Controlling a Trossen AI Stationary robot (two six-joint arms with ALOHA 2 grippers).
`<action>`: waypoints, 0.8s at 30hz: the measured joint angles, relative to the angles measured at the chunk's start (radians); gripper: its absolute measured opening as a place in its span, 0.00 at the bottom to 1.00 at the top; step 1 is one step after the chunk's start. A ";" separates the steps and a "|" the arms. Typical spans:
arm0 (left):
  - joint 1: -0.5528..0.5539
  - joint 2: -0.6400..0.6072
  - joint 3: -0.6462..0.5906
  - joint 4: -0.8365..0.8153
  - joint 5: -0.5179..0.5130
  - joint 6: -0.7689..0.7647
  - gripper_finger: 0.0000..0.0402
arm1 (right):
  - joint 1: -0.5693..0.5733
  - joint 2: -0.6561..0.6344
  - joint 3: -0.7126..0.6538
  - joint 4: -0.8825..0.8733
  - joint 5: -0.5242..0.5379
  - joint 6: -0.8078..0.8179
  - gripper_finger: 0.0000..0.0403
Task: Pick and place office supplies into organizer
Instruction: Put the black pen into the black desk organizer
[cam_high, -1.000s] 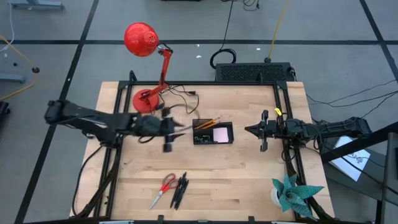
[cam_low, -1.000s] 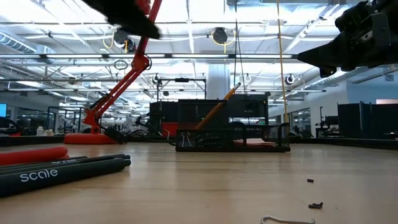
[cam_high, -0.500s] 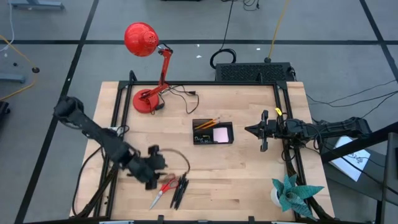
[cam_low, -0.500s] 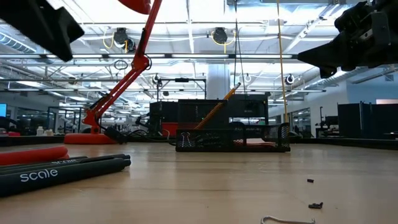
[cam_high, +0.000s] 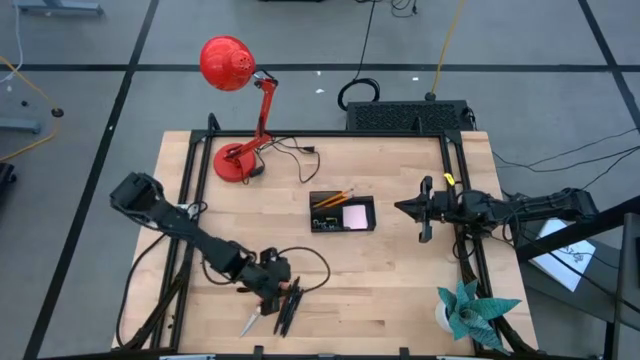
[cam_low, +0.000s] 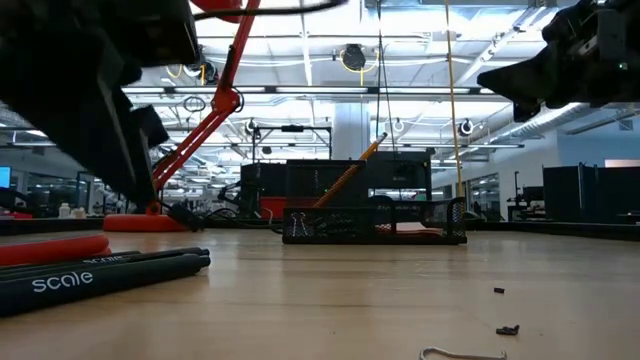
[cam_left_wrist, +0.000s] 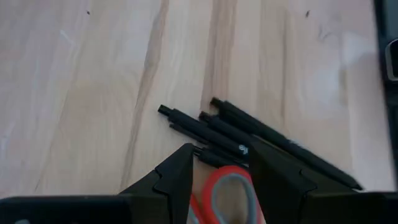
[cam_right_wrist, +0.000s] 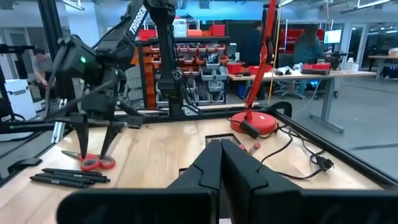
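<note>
Red-handled scissors (cam_high: 258, 312) and black pens (cam_high: 290, 308) lie flat on the table near its near edge. My left gripper (cam_high: 278, 290) is open and slants down over them. In the left wrist view its fingers stand on either side of a red handle loop (cam_left_wrist: 227, 186), with the pens (cam_left_wrist: 249, 134) just beyond. The right wrist view shows the gripper (cam_right_wrist: 93, 152) just above the handles (cam_right_wrist: 92, 163); I see no touch. The organizer (cam_high: 342, 213) stands mid-table with orange pencils (cam_high: 335, 196) and a pink pad (cam_high: 355, 216) in it. My right gripper (cam_high: 402, 209) waits shut to its right.
A red desk lamp (cam_high: 235, 110) stands at the far left, and a black box with cables (cam_high: 405, 115) sits beyond the far edge. A teal paper plant (cam_high: 475, 310) is at the near right corner. Tiny black clips (cam_low: 508, 329) lie on the wood.
My left gripper has swung from beside the organizer toward the table's near edge and gone down, rolling its wrist as it went. It now stands over the scissors' handles. The scissors and the pens have stayed in place.
</note>
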 joint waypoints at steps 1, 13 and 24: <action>0.008 0.006 0.000 -0.001 0.002 0.012 0.40 | 0.000 -0.001 0.000 0.000 0.000 -0.005 0.01; 0.078 0.007 0.019 0.019 0.088 0.134 0.39 | 0.000 -0.001 -0.003 0.022 0.000 -0.056 0.01; -0.095 0.007 0.051 0.013 0.177 -0.121 0.39 | 0.000 0.000 -0.004 0.024 0.000 -0.126 0.01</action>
